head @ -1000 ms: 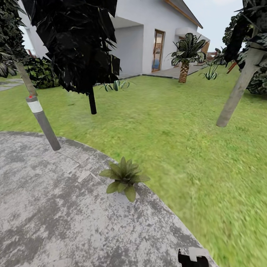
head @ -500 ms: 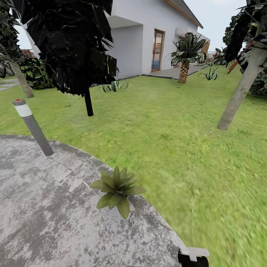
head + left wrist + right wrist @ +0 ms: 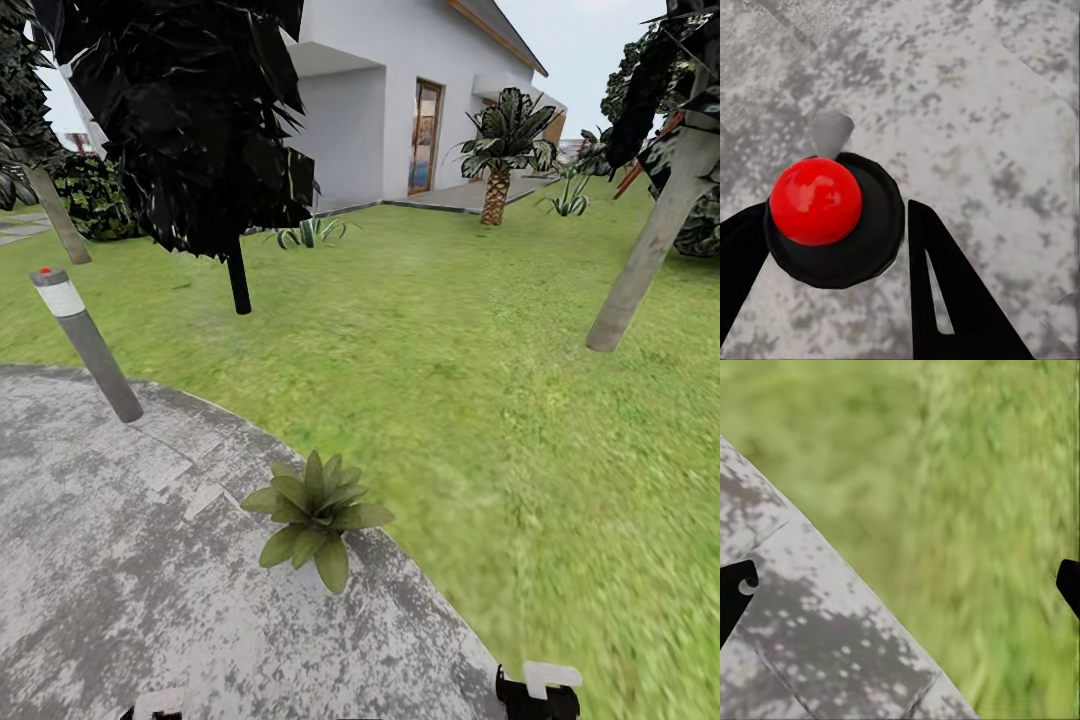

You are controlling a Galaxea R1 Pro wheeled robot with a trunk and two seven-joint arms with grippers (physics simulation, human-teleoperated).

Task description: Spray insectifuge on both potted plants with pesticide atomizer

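The pesticide atomizer (image 3: 832, 225) shows from above as a round dark body with a glossy red top. My left gripper (image 3: 836, 211) is shut on it, one black finger on each side, above the grey stone patio (image 3: 975, 112). One potted plant (image 3: 315, 515), a low rosette of broad green leaves, stands on the patio (image 3: 120, 560) near its rim, straight ahead of me. My right gripper (image 3: 907, 577) is open with nothing between its fingers, over the line where patio meets lawn (image 3: 967, 472). The black and white end of my right arm (image 3: 538, 692) shows at the head view's bottom edge.
A grey bollard lamp (image 3: 85, 345) leans at the patio's far left rim. A dark tree (image 3: 237, 280) and a pale trunk (image 3: 645, 250) rise from the lawn (image 3: 480, 380). Beyond are a striped agave (image 3: 312, 232), a palm (image 3: 497, 190) and a white house (image 3: 400, 90).
The head view has shifted, so plant and lamp now sit lower and further left. My right arm's end shows more at the bottom edge, and a bit of my left arm has appeared there.
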